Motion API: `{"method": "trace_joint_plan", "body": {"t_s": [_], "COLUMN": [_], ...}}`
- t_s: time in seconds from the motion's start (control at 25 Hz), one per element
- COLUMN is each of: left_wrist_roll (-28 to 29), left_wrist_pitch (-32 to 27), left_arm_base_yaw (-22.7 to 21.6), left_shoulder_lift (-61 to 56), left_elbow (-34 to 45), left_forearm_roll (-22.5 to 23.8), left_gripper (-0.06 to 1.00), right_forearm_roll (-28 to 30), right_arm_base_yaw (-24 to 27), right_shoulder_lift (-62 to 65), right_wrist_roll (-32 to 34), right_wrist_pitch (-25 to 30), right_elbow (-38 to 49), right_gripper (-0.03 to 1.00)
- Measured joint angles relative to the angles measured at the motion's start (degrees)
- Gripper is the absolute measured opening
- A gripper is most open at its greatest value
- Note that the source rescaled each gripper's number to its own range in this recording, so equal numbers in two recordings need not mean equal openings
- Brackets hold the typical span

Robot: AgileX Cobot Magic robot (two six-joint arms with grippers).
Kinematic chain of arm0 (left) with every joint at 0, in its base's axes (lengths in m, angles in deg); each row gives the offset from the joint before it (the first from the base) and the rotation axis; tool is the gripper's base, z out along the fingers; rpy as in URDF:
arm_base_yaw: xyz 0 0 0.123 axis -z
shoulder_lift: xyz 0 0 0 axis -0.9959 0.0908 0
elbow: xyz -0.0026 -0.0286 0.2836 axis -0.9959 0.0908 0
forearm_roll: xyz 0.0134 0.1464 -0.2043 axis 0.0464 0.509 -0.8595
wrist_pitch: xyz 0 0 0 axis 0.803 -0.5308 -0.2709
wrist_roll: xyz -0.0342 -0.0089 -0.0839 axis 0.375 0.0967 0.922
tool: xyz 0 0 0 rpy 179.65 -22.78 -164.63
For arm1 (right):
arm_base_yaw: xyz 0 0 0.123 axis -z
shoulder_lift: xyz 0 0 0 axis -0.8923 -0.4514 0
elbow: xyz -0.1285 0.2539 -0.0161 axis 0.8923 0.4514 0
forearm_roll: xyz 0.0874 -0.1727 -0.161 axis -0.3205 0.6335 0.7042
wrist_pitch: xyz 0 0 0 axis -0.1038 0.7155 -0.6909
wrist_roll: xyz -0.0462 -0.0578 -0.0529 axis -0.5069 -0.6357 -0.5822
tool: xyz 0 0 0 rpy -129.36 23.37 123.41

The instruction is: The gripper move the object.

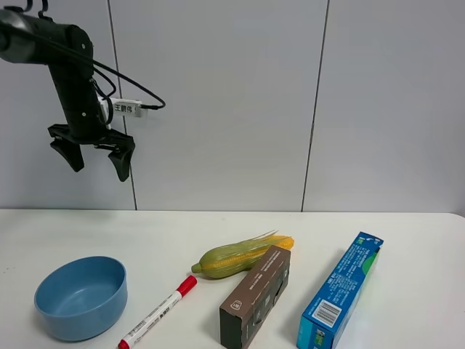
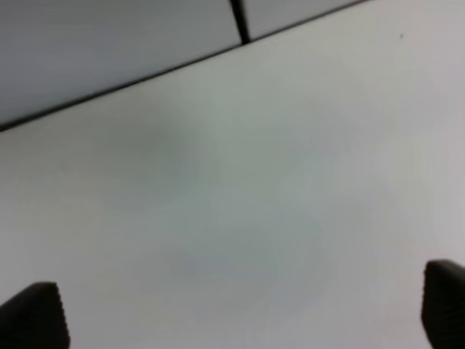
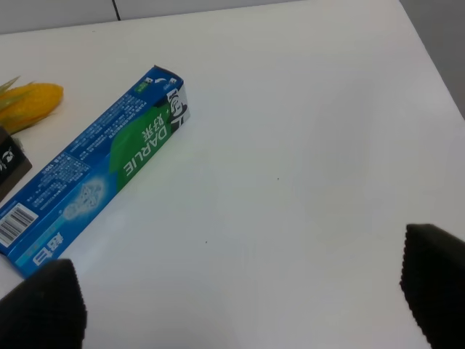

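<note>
The fingers [image 1: 72, 156] of the left gripper [image 1: 94, 158] hang spread apart and empty, high above the table [image 1: 407, 233] at about 10 o'clock in the exterior high view, in front of the grey panelled wall [image 1: 232, 102]. In the left wrist view its two dark fingertips [image 2: 33, 316] sit wide apart with only bare table under them. The right gripper [image 3: 240, 291] also has its fingers [image 3: 43, 305] parted, holding nothing, above the table; the right wrist view shows both black tips well apart, near the toothpaste carton [image 3: 94, 171] but not touching it.

Nearest the exterior camera, at about 7 o'clock, lies a red-capped marker [image 1: 156, 313], slanted, just beside a blue bowl [image 1: 81, 297] that stands at 8 o'clock. At about 6 o'clock a dark brown box [image 1: 256, 297] lies lengthwise, its far end near an ear of corn [image 1: 240, 257] that rests across the middle of the table. The blue and green toothpaste carton [image 1: 340, 292] lies flat at about 4 o'clock, its barcode end toward the camera and its far end angled away to the right, apart from the brown box. Farthest back, a dark arm [image 1: 69, 69] with black cables and a white tag [image 1: 127, 107] carries the left gripper.
</note>
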Motion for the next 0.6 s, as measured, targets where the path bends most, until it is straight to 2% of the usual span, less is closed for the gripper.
{"method": "trace_joint_plan", "body": {"t_s": [0.28,0.6], "left_wrist_roll": [3.4,5.11], "left_wrist_pitch": [0.07,0.42], "left_arm_base_yaw": [0.0,-0.68], "left_shoulder_lift": [-13.55,-32.41], "left_elbow": [13.53,42.58], "left_forearm_roll": [2.5,3.14], "left_gripper": [1.0,1.0], "right_forearm_roll": [0.0,0.0], "right_arm_base_yaw": [0.0,0.0], "right_shoulder_lift": [0.0,0.0], "right_wrist_roll": [0.0,0.0], "right_wrist_pitch": [0.0,0.0], "right_elbow": [0.0,0.0], "right_gripper": [1.0,1.0]}}
